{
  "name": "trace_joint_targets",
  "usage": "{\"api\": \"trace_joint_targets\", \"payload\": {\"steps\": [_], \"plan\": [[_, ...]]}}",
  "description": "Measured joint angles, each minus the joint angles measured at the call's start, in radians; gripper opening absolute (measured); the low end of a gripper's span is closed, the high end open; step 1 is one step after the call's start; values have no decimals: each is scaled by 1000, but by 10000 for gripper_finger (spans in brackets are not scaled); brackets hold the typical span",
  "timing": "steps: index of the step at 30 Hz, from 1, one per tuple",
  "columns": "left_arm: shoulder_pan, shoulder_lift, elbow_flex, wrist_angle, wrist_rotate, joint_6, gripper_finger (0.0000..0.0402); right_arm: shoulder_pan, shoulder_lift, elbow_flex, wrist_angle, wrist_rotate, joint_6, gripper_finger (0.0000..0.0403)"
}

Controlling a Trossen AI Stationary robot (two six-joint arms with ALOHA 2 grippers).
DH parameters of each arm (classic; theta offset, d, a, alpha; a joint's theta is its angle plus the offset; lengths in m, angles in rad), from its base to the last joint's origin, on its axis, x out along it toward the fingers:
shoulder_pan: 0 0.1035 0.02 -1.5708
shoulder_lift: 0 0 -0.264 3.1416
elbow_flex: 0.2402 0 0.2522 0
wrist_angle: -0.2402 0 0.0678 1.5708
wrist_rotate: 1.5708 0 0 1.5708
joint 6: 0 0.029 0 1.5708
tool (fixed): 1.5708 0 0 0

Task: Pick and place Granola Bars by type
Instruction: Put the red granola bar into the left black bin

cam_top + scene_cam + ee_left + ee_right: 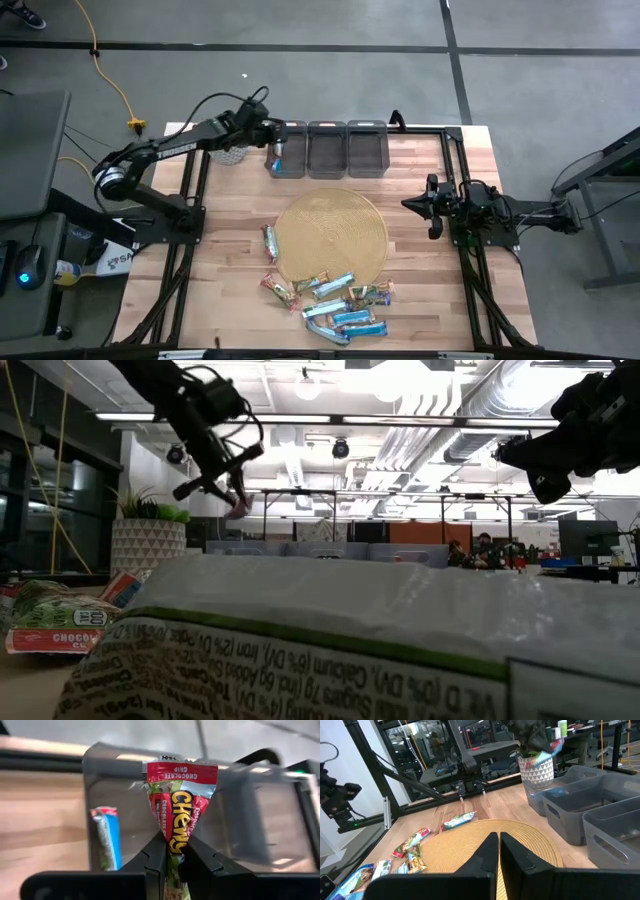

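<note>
High view: the left gripper, at upper centre-left of the frame, hangs over the leftmost bin of three, its fingers clamped on a red-wrapped granola bar pinched mid-length so it dangles above the bin, apparently for release. A blue-and-white bar already lies inside, so this may mix types. The right gripper waits at mid-right, fingers closed and empty. Remaining bars lie scattered at lower centre, beside the round woven mat; nothing obstructs the drop.
</note>
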Motion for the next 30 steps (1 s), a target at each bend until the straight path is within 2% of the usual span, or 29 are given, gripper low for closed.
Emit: {"api": "trace_joint_targets", "payload": {"steps": [4, 8, 14, 17, 21, 30], "plan": [[-3, 94, 99, -95, -14, 59, 48, 0, 0, 0, 0, 0, 0, 0], [-10, 196, 249, -235, -62, 134, 48, 0, 0, 0, 0, 0, 0, 0], [-8, 333, 412, -364, -65, 137, 48, 0, 0, 0, 0, 0, 0, 0], [-16, 379, 430, -410, -45, 122, 48, 0, 0, 0, 0, 0, 0, 0], [-29, 436, 427, -452, -86, 103, 48, 0, 0, 0, 0, 0, 0, 0], [-27, 454, 426, -421, -71, 86, 49, 0, 0, 0, 0, 0, 0, 0]]}}
